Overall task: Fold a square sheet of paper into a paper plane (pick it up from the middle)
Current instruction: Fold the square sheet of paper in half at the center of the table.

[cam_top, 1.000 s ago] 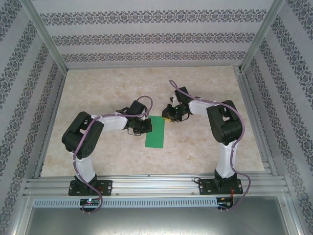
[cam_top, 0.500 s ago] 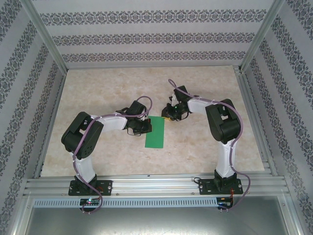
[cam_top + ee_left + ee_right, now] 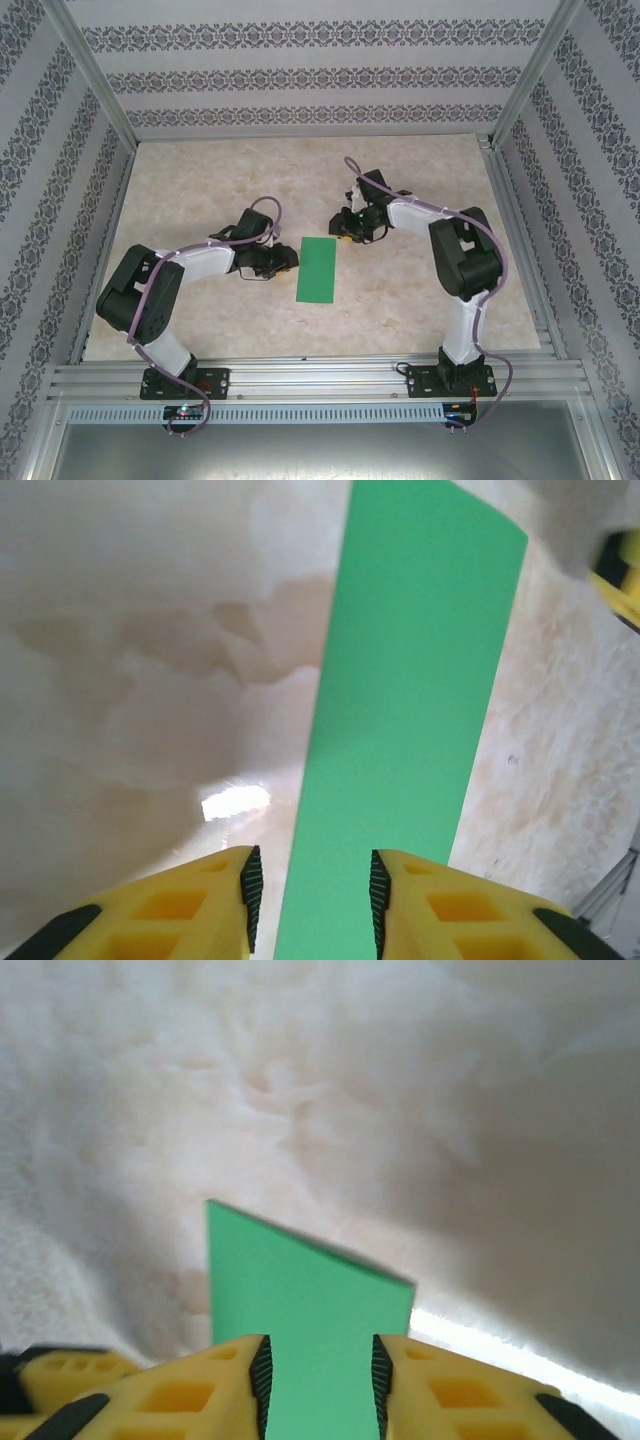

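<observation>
The square sheet of paper (image 3: 319, 270) is lying on the table (image 3: 430, 290) folded to a half-width strip, so the nose and wing folds are still waiting. The left gripper (image 3: 310, 885) and right gripper (image 3: 318, 1370) are hovering slightly spread, pinching nothing.

You're in a lab-type robot test cell: alu-profile frame (image 3: 91, 75) w/ patterned wall panels (image 3: 310, 75) boxes in a marble-look tabletop (image 3: 200, 180), and arm bases (image 3: 182, 383) sit bolted to an alu rail (image 3: 320, 375) at the near edge.
</observation>
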Robot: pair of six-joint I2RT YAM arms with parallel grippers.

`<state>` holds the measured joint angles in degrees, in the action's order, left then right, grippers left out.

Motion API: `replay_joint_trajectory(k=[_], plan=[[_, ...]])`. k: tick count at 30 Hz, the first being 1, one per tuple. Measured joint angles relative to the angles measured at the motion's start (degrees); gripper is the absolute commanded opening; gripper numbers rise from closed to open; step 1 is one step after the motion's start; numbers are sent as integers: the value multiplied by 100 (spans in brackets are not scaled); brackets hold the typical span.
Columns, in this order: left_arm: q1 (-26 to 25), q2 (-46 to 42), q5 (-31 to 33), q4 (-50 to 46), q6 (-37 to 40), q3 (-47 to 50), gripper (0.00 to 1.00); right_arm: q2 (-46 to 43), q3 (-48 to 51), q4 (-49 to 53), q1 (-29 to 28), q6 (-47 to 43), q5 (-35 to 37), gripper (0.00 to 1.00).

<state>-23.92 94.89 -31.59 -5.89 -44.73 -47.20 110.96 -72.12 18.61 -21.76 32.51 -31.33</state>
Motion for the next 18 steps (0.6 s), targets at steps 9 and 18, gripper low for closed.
replay_joint_trajectory(k=[9,18], plan=[[79,131,-487,236,-118,-20,42,-1550,1471,-437,-518,297,308,43],[79,258,-592,232,-96,-85,44,-1565,2221,-835,-966,820,308,40]])
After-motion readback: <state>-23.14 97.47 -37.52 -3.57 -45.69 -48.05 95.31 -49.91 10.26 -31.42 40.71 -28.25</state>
